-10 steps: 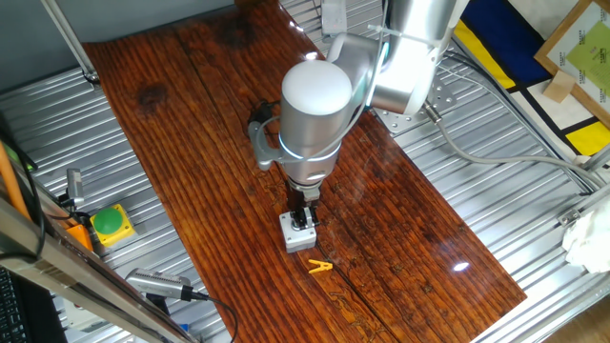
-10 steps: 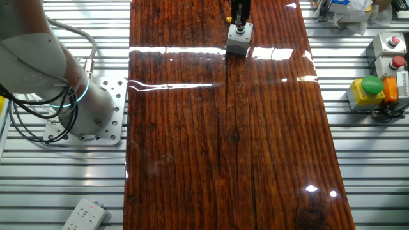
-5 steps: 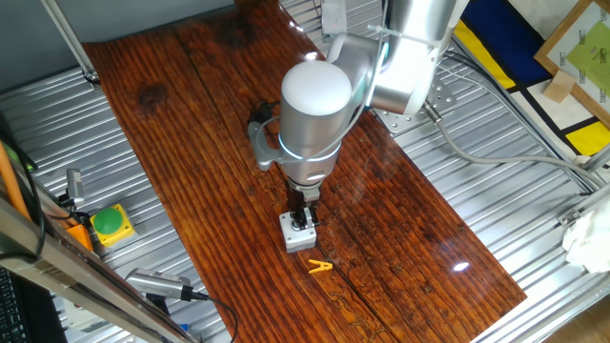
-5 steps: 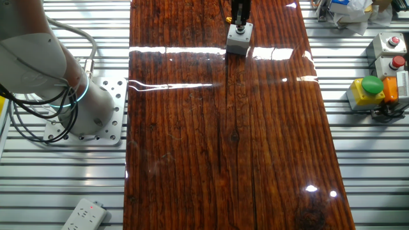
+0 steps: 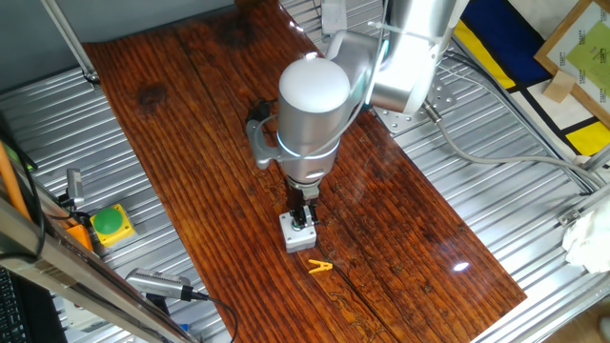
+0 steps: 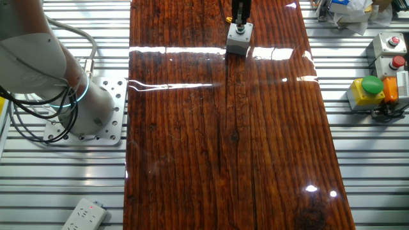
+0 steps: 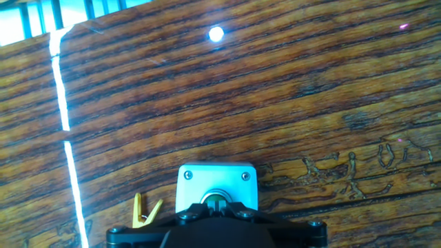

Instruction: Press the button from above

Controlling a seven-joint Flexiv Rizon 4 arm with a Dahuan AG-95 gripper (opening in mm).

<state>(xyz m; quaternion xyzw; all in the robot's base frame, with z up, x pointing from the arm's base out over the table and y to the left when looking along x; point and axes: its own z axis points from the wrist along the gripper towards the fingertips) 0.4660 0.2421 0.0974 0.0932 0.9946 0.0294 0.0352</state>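
Gripper (image 5: 303, 217) hangs straight down from the arm (image 5: 315, 105) in one fixed view, its tip on top of the small grey box that holds the button (image 5: 297, 232). The box sits on the dark wooden board (image 5: 191, 133), with a yellow clip (image 5: 320, 267) just beside it toward the board's near end. You have bare wood on every other side of the box. Nothing readable shows here.

From the other fixed view, the gripper (image 6: 239, 20) meets the button box (image 6: 238, 38) near the board's far end, well apart from the yellow-housed green button (image 6: 370, 89) out on the metal table (image 6: 358, 160).

In the hand view, the button (image 7: 217, 200) peeks out at the gripper's (image 7: 217, 224) edge, set in its box, clip (image 7: 145, 210) alongside. The fingers are together; no writing can be read.
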